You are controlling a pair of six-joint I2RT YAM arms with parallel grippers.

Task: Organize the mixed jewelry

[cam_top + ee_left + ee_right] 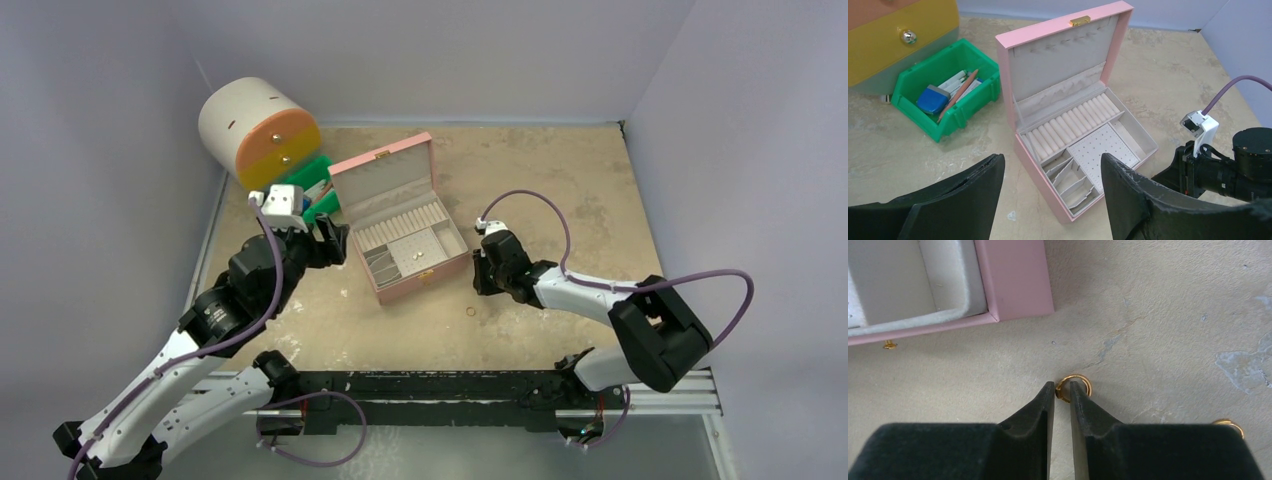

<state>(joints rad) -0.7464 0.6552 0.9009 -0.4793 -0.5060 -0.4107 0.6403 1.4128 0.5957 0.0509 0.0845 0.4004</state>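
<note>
Near the middle of the counter, just off the near-right corner of the pink box (1013,280), a gold ring (1075,376) sits with its near band between the tips of the right gripper (1062,390). Jaws drawn almost together and still closing around that band, only a sliver of gap left. The ring is still resting on the counter (1158,315). A second gold ring (1230,423) lies at the lower right of the right wrist view, half hidden behind the right finger, well apart from the first. From above, a loose ring (471,311) lies on the bare surface just to the near-edge side of the right gripper; cannot tell whether it is that same second ring. Box lid stands open and upright, gold clasp (1080,20) on its top rim. Inside are a row of pale ring rolls, a perforated panel and small divided compartments. The left gripper (1052,162) hovers off the box's left side, toward the left edge, jaws spread wide, holding nothing. Beyond it, toward the far-left corner, sits a green bin (913,117) holding a blue item and a pencil. Touching or just beside the bin stands a round drawer unit (255,125) in cream, orange and yellow.
</note>
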